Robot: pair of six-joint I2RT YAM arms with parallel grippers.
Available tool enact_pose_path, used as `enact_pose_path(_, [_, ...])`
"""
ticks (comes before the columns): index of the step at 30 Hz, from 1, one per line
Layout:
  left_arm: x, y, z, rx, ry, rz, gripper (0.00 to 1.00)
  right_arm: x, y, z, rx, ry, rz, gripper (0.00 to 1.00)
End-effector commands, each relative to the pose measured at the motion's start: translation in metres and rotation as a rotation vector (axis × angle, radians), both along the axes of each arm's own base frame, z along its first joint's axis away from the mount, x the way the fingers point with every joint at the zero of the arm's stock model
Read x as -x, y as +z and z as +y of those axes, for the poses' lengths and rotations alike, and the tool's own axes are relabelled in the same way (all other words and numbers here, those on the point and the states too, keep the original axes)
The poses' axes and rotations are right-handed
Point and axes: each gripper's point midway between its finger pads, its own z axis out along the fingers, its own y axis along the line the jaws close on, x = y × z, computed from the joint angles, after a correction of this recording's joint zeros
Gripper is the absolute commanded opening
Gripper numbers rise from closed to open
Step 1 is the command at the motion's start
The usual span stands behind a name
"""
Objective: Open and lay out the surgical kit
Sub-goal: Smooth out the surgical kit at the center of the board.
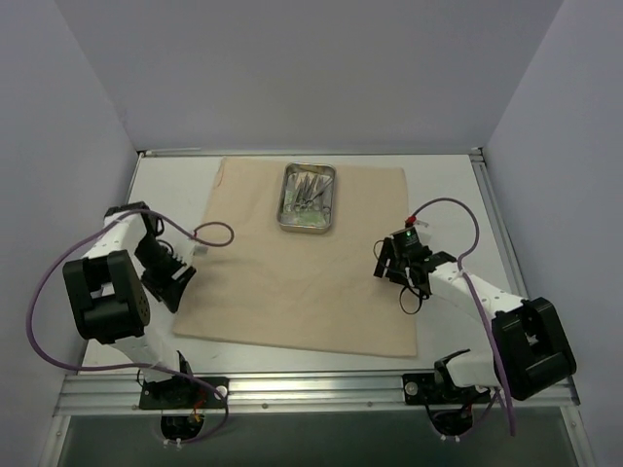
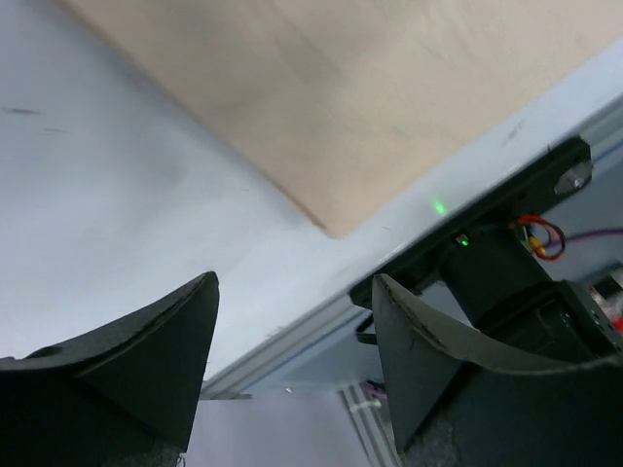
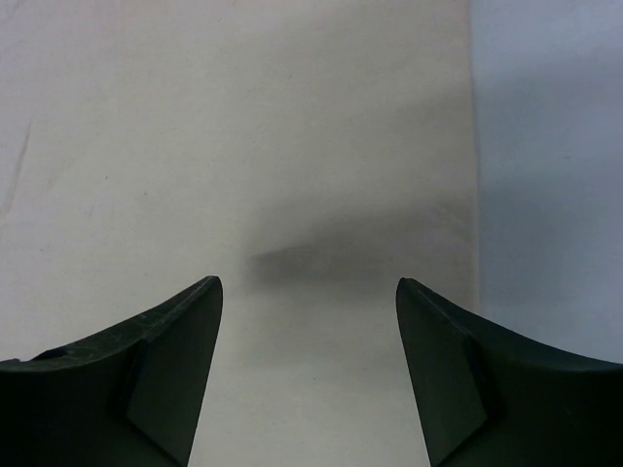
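The surgical kit's beige cloth wrap [image 1: 292, 282] lies unfolded and flat on the table. Its shiny steel tray [image 1: 282, 209] stands on the cloth's far middle, with thin metal instruments [image 1: 310, 193] piled inside. My left gripper [image 1: 173, 287] hovers at the cloth's left edge near the near-left corner. In the left wrist view that gripper [image 2: 294, 280] is open and empty, with the cloth's corner [image 2: 331, 219] just beyond it. My right gripper [image 1: 387, 261] is over the cloth's right edge. The right wrist view shows it [image 3: 308, 283] open and empty above bare cloth [image 3: 243, 146].
White tabletop [image 1: 165, 185] borders the cloth on the left, and a strip of it [image 3: 545, 195] shows on the right. The table's metal front rail [image 2: 292, 341] runs close to the left gripper. Grey walls enclose the sides and back. A purple cable [image 1: 209, 232] loops off the left arm.
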Motion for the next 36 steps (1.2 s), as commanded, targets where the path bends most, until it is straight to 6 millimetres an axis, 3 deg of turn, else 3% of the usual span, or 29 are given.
enact_pose_path(1, [-0.026, 0.049, -0.012, 0.081, 0.058, -0.091, 0.72, -0.022, 0.020, -0.028, 0.047, -0.058, -0.037, 0.68])
enact_pose_path(2, [-0.052, 0.062, -0.016, 0.077, 0.114, -0.168, 0.71, -0.029, 0.021, -0.042, 0.035, -0.099, -0.036, 0.67])
enact_pose_path(5, [-0.111, 0.071, -0.033, 0.092, 0.218, -0.343, 0.67, -0.054, 0.022, -0.051, 0.008, -0.090, -0.043, 0.65])
enact_pose_path(6, [-0.127, 0.069, -0.035, 0.086, 0.245, -0.387, 0.67, -0.059, 0.010, -0.062, 0.028, -0.094, -0.008, 0.64])
enact_pose_path(7, [-0.156, 0.067, -0.035, 0.079, 0.267, -0.483, 0.67, -0.065, 0.007, -0.064, 0.028, -0.085, 0.002, 0.62])
enact_pose_path(8, [-0.169, 0.061, -0.038, 0.068, 0.332, -0.491, 0.68, -0.078, 0.010, -0.064, 0.018, -0.077, -0.010, 0.61])
enact_pose_path(10, [-0.204, 0.053, -0.034, 0.062, 0.400, -0.579, 0.70, -0.085, -0.009, -0.069, -0.016, -0.062, 0.050, 0.58])
enact_pose_path(11, [-0.212, 0.038, -0.033, 0.045, 0.463, -0.550, 0.70, -0.097, -0.006, -0.073, -0.012, -0.069, 0.037, 0.57])
enact_pose_path(13, [-0.236, 0.027, -0.029, 0.033, 0.508, -0.589, 0.71, -0.102, -0.022, -0.079, 0.018, -0.056, 0.073, 0.52])
enact_pose_path(14, [-0.239, 0.008, -0.027, 0.009, 0.539, -0.556, 0.71, -0.108, -0.031, -0.079, 0.022, -0.047, 0.090, 0.49])
enact_pose_path(16, [-0.247, -0.008, -0.028, 0.001, 0.550, -0.552, 0.71, -0.113, -0.039, -0.074, -0.007, -0.018, 0.108, 0.36])
enact_pose_path(19, [-0.244, -0.039, -0.037, 0.011, 0.552, -0.485, 0.70, -0.124, -0.053, -0.063, -0.092, 0.027, 0.118, 0.27])
enact_pose_path(22, [-0.243, -0.047, -0.042, 0.034, 0.552, -0.493, 0.70, -0.136, -0.058, -0.060, -0.123, 0.041, 0.121, 0.12])
enact_pose_path(25, [-0.240, -0.052, -0.045, 0.044, 0.560, -0.468, 0.65, -0.150, -0.058, -0.061, -0.133, 0.039, 0.107, 0.04])
enact_pose_path(30, [-0.237, -0.051, -0.050, 0.086, 0.560, -0.467, 0.51, -0.173, -0.064, -0.061, -0.133, 0.057, 0.105, 0.00])
enact_pose_path(31, [-0.237, -0.051, -0.050, 0.087, 0.558, -0.465, 0.46, -0.181, -0.062, -0.073, -0.133, 0.029, 0.101, 0.00])
enact_pose_path(36, [-0.227, -0.055, -0.057, 0.109, 0.552, -0.398, 0.22, -0.159, -0.062, -0.072, -0.136, 0.027, 0.145, 0.01])
